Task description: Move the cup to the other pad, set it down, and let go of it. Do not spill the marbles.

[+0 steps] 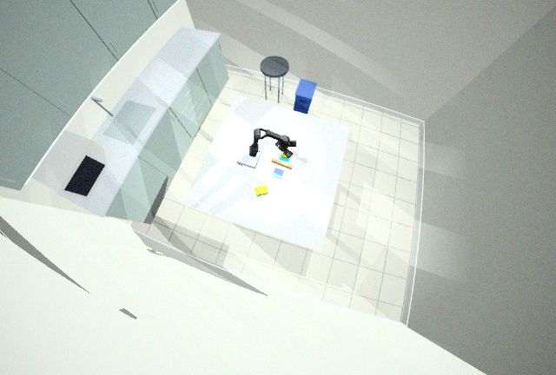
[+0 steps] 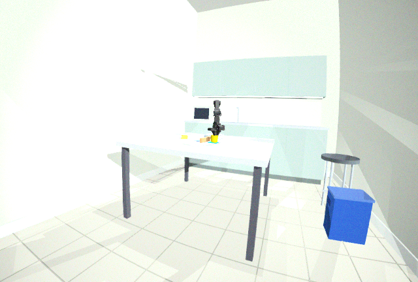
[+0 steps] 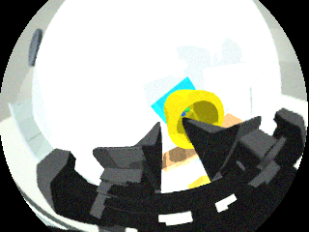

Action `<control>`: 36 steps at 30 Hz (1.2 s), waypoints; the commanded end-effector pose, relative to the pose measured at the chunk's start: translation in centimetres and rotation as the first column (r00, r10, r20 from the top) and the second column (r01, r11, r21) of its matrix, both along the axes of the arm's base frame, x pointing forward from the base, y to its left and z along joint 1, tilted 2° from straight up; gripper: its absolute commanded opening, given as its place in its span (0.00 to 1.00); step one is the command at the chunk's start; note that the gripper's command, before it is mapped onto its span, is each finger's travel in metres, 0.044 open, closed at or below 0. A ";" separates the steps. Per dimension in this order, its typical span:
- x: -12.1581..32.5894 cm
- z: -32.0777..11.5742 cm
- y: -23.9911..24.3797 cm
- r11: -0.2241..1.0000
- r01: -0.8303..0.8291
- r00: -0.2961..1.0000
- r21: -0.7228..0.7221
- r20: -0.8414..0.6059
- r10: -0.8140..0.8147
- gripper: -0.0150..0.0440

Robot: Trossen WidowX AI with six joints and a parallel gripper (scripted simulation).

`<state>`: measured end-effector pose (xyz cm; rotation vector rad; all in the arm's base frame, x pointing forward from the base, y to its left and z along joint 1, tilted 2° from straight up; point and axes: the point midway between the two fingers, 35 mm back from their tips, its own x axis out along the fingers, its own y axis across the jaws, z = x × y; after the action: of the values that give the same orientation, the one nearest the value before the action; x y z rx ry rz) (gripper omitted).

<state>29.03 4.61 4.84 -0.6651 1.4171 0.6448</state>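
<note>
The yellow cup (image 1: 284, 154) (image 2: 214, 139) (image 3: 172, 101) stands on the cyan pad (image 2: 210, 142) (image 3: 177, 93), which lies beside the orange bar. Its mouth shows in the wrist view, with a blue marble (image 3: 183, 114) and a green marble (image 3: 187, 110) inside; one finger hides part of the mouth. My gripper (image 1: 286, 153) (image 2: 215, 134) (image 3: 171, 122) is partly open at the cup's rim, with one fingertip over the cup's mouth and the other outside its wall. The blue pad (image 1: 278, 173) lies on the other side of the bar, with nothing seen on it.
The long orange bar (image 1: 281, 163) (image 2: 203, 140) stands between the two pads. A yellow block (image 1: 261, 190) (image 2: 184, 136) (image 3: 199, 183) lies farther off on the white table (image 1: 309, 209) (image 2: 202, 149). A pale flat box (image 1: 248, 163) is near the arm's base.
</note>
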 end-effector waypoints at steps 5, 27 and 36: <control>0.2 1.4 0.0 1.000 0.003 1.000 0.000 0.010 -0.002 0.50; -0.6 4.4 0.1 1.000 0.006 1.000 -0.004 0.004 -0.006 0.50; -0.6 4.1 0.1 1.000 0.001 1.000 -0.001 -0.006 -0.001 0.90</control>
<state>28.42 4.77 8.90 -0.6638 1.4212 0.6459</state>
